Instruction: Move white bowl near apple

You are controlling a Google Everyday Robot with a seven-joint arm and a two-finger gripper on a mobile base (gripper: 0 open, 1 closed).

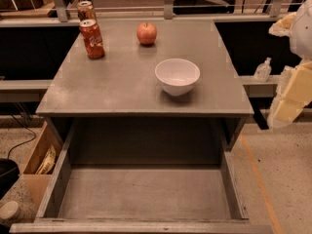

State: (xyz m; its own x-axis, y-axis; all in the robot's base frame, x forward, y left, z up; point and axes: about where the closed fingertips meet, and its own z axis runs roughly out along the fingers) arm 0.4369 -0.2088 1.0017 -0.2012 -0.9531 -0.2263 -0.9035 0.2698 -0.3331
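Nearest of all, a drawer (146,194) standing out under the worktop's near edge, grey floor in plain view. Off to its left, down at floor level, a cardboard box (39,155) with something yellowish tucked inside.

Up onto the worktop (97,91) now: white bowl (177,75) upright, mouth up, sitting right of centre. Closer to the near edge than the far one, and well in from the right edge. Apart from everything else on the top.

Out past the right edge, gripper (288,101) hanging off the worktop altogether, pale cream. Roughly level with the bowl, but well apart from it. Released or clenched? Released.

A touch further back, also beyond the right edge, a small clear pump bottle (263,70) on a side ledge.

Further back again, apple (146,33), red-orange, stem up, near the middle of the far edge. Well apart from the bowl and a little to its left.

Then the far left corner: one orange soda can (92,39) upright, and a second can (86,9) right behind it, at the far edge itself.
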